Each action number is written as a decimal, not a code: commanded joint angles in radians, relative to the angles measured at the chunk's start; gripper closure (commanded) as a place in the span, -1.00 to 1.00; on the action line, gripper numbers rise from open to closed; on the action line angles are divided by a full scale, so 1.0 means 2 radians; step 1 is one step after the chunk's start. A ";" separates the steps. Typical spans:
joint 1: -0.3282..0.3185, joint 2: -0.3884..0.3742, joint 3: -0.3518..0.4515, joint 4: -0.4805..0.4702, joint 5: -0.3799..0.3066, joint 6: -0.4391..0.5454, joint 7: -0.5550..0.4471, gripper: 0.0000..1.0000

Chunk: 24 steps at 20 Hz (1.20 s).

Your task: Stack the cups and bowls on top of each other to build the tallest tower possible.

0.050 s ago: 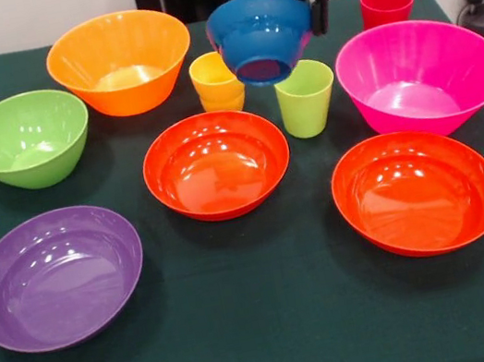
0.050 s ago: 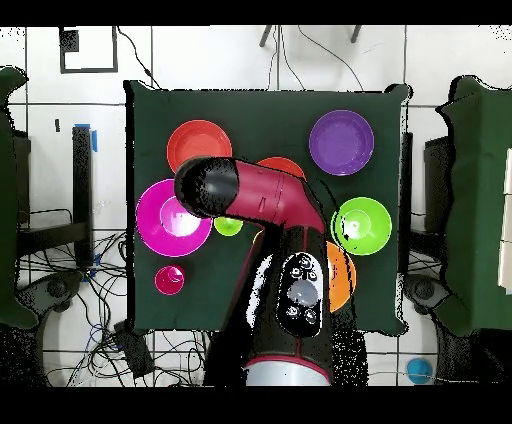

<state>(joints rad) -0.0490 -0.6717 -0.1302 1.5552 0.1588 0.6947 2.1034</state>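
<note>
gripper (image 1: 315, 1) carrying the blue bowl (image 1: 261, 35) in the air

its fingers are pinching the bowl's rim, the bowl hanging tilted above the table (image 1: 268, 326); the yellow cup (image 1: 217, 82) and green cup (image 1: 305, 97) are standing just below it, unstacked.

Blue bowl (image 1: 261, 35), green tablecloth (image 1: 277, 325)

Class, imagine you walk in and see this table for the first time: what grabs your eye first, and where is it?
The blue bowl hangs tilted in the air above the cups, its rim pinched by the black gripper. Around it, bright bowls lie spread singly over the dark green table, nothing stacked yet: the big magenta bowl at the right, the purple bowl nearest on the left.
</note>
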 commanded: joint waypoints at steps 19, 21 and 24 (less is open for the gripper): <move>-0.039 0.151 0.070 -0.253 -0.055 0.083 -0.056 1.00; -0.035 0.152 0.066 -0.260 -0.052 0.099 -0.045 1.00; -0.027 0.148 0.057 -0.259 -0.037 0.144 -0.012 1.00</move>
<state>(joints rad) -0.1197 -0.3921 -0.1115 1.1146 0.1079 0.7889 2.1034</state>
